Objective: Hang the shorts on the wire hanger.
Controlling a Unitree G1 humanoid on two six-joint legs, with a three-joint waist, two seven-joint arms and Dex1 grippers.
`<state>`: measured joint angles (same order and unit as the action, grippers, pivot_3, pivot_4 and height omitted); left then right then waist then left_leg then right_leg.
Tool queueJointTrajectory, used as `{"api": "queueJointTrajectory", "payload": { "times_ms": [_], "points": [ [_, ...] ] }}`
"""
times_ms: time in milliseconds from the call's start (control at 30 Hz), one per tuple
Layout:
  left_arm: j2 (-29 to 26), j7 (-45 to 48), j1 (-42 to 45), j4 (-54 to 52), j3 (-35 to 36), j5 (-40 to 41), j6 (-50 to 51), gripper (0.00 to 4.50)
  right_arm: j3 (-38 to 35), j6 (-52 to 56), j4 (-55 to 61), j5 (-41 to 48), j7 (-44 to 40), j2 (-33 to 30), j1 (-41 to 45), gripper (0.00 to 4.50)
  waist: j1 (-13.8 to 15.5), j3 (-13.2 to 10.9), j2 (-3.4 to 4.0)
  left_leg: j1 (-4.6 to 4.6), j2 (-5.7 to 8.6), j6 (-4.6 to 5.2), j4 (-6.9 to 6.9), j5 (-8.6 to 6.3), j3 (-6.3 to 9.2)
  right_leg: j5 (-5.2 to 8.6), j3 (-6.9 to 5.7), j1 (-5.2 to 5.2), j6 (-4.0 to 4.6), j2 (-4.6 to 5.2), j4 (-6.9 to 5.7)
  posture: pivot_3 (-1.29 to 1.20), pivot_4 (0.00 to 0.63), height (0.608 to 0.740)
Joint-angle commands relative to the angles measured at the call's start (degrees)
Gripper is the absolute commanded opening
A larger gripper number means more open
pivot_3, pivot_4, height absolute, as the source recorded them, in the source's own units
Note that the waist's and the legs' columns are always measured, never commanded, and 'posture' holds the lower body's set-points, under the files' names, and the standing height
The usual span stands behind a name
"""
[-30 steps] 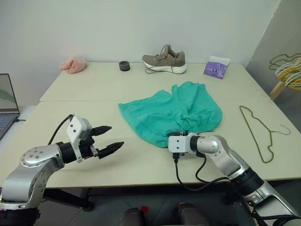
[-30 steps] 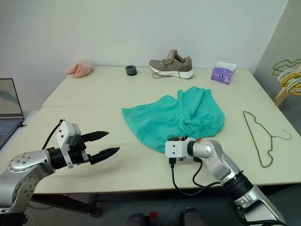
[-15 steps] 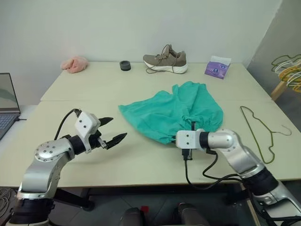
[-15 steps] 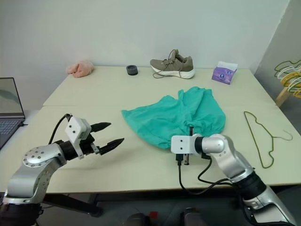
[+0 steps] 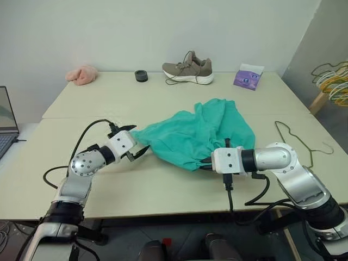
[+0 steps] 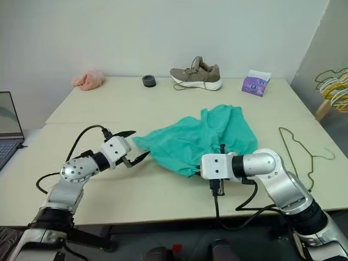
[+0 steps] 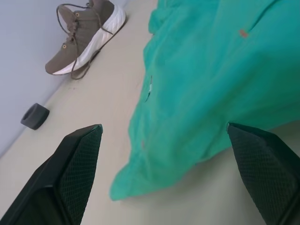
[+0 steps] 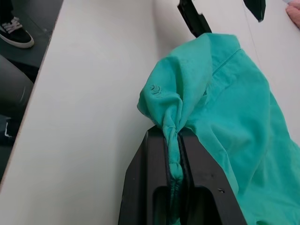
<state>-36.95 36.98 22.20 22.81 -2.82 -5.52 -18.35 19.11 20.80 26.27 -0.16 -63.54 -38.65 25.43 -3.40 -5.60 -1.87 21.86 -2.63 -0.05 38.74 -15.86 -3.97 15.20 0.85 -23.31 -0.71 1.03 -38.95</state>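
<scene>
My right end effector (image 8: 173,140) pinches a fold of the shorts (image 5: 201,133) above the bench (image 5: 163,185); my left end effector (image 5: 137,142) gapes wide at their corner.

The teal shorts (image 5: 202,134) lie on the table (image 5: 163,179), their near edge bunched at the right pincer (image 5: 207,165). The left pincer (image 5: 136,142), spread wide, straddles their left corner. The wire hanger (image 5: 294,142) lies flat, well right.
</scene>
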Motion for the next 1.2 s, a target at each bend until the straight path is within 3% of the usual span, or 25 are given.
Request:
{"api": "queueJointTrajectory", "payload": {
  "times_ms": [33,167,267,700,1067,1133,1200],
  "points": [
    [-0.2,-4.9,4.7,8.3,-2.6,-6.2,-6.4,4.50,-3.0,1.4,3.8,3.7,-0.5,-1.2,0.0,0.03,-0.2,0.0,-0.01,0.00,0.00,0.00,0.00,0.00,-0.01,0.00,0.00,0.00,0.00,0.00,0.00,-0.17,0.090,0.740],
    [0.5,-8.8,9.8,17.9,-5.9,-10.9,-11.9,4.50,-4.4,3.5,5.8,6.8,-0.1,-2.2,-0.4,0.03,-0.9,0.0,-0.03,0.02,0.00,0.00,0.00,0.00,0.01,0.00,-0.03,-0.01,-0.01,0.01,0.00,-0.18,0.090,0.740],
    [1.2,-9.7,12.5,22.7,-8.0,-12.9,-15.4,3.91,-4.9,4.6,6.8,8.2,0.2,-2.7,-0.5,0.00,-1.5,0.0,-0.03,0.05,0.01,0.00,-0.01,-0.01,0.01,-0.01,-0.05,-0.02,-0.03,0.03,0.02,-0.19,0.091,0.740],
    [1.1,-19.6,17.7,31.5,-10.6,-18.8,-22.7,0.02,-8.2,10.9,11.5,16.5,2.1,-3.5,-1.5,0.00,-4.7,-0.1,-0.06,0.15,-0.03,-0.03,-0.04,-0.03,0.23,0.00,-0.03,-0.04,-0.07,0.14,0.02,-0.23,0.091,0.740],
    [-1.9,-24.0,17.4,29.5,-9.0,-18.7,-27.2,0.02,-8.8,11.8,12.5,19.1,2.5,-6.1,-2.6,0.00,-5.5,-0.1,-0.11,0.17,-0.04,-0.07,-0.05,-0.06,0.31,0.03,-0.08,-0.04,-0.12,0.19,0.02,-0.23,0.091,0.740],
    [-5.1,-21.2,15.9,26.9,-9.0,-18.1,-28.3,0.02,-10.5,11.9,11.9,20.2,1.2,-8.3,-3.7,0.00,-5.8,-0.2,-0.16,0.17,-0.05,-0.07,-0.06,-0.06,0.32,0.03,-0.08,-0.04,-0.13,0.22,0.03,-0.22,0.093,0.740],
    [-9.7,-10.3,12.1,20.7,-9.1,-12.8,-26.7,0.02,-13.6,11.0,9.0,21.3,-2.4,-13.0,-5.1,0.00,-6.1,-0.3,-0.14,0.18,-0.05,-0.10,-0.09,-0.08,0.33,0.01,-0.08,-0.04,-0.10,0.24,0.03,-0.21,0.094,0.740]
  ]
}}
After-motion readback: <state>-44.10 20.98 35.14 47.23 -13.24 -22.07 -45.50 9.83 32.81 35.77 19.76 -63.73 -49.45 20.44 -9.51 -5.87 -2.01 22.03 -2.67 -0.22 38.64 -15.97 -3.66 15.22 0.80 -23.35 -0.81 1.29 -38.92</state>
